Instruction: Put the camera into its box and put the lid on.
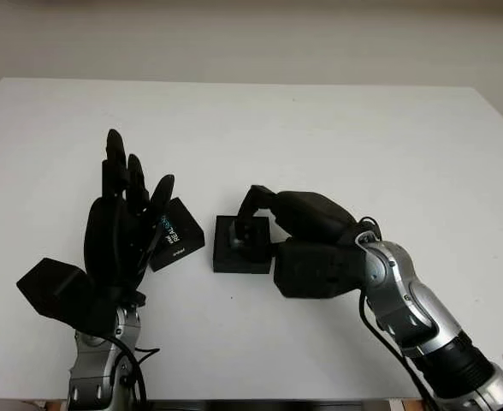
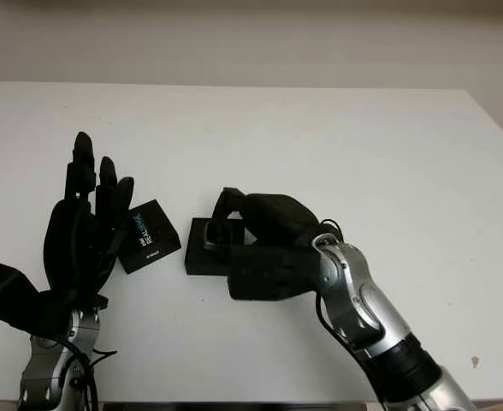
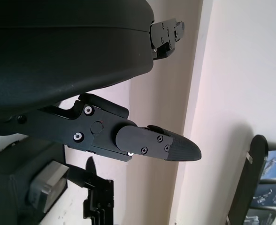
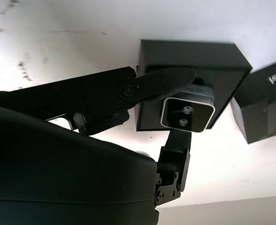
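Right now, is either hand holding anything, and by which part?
The right hand holds the camera by its sides, fingers pinching it over the open box. The left hand is open, raised beside the lid.

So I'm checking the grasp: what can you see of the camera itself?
The camera is a small block with a dark, glossy end face, a thin silvery rim, rounded corners and two tiny screws, its body dark. The right hand pinches it between its fingers right over the open black box on the white table. Whether it touches the box is unclear.
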Available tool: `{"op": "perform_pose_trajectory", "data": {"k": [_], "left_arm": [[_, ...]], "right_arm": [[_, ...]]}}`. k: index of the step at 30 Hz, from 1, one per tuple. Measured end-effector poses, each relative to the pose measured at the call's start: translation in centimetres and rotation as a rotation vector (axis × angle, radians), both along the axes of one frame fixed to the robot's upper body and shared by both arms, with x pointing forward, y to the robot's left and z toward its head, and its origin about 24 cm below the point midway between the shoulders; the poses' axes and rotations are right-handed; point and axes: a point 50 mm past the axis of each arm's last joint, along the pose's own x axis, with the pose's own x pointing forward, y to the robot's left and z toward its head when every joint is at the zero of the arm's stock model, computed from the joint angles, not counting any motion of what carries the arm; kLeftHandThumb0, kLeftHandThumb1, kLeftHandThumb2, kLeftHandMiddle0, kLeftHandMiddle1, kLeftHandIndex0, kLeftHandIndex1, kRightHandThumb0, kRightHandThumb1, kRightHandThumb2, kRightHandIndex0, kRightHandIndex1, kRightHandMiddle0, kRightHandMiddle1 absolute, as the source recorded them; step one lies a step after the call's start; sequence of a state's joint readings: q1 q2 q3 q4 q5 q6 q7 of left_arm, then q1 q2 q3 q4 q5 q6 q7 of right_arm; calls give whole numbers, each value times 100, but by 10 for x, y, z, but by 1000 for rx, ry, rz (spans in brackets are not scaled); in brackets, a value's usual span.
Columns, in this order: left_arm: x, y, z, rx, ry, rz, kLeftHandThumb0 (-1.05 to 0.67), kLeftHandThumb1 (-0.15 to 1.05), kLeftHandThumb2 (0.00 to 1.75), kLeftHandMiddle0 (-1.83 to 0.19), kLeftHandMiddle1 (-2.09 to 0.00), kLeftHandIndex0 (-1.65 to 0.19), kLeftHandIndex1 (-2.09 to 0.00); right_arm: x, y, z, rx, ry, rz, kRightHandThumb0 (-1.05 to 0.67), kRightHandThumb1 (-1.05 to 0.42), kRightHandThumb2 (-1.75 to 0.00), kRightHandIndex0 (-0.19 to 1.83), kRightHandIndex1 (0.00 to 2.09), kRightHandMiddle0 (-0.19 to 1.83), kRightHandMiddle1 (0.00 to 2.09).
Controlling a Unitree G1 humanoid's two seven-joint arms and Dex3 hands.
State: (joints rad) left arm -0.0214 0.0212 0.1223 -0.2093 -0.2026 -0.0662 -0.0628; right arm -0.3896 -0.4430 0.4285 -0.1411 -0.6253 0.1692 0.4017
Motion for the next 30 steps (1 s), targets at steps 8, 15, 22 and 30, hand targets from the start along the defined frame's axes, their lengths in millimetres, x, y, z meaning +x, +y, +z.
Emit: {"op": "perform_pose_trajectory", "data": {"k": [8, 15, 22, 30], "left_arm": [[-2, 0, -2, -4, 0, 0, -63, 105, 14, 14, -5, 17, -5], [-3, -1, -2, -13, 1, 0, -64, 105, 13, 12, -6, 15, -6], [-3, -1, -3, -13, 5, 8, -63, 105, 14, 11, -6, 15, -6], [-3, -1, -3, -13, 5, 5, -64, 105, 13, 11, -6, 15, -6]], "right_arm": [[-4, 0, 2, -46, -59, 35, -59, -100, -5, -13, 3, 6, 22], [-5, -2, 2, -64, -109, 39, -61, -99, -5, -15, 3, 1, 14], [0, -11, 8, 10, -163, -33, -61, -104, -10, -17, 4, -11, 6], [24, -21, 50, 159, -354, -132, -70, -105, -12, -14, 6, -10, 6]]}}
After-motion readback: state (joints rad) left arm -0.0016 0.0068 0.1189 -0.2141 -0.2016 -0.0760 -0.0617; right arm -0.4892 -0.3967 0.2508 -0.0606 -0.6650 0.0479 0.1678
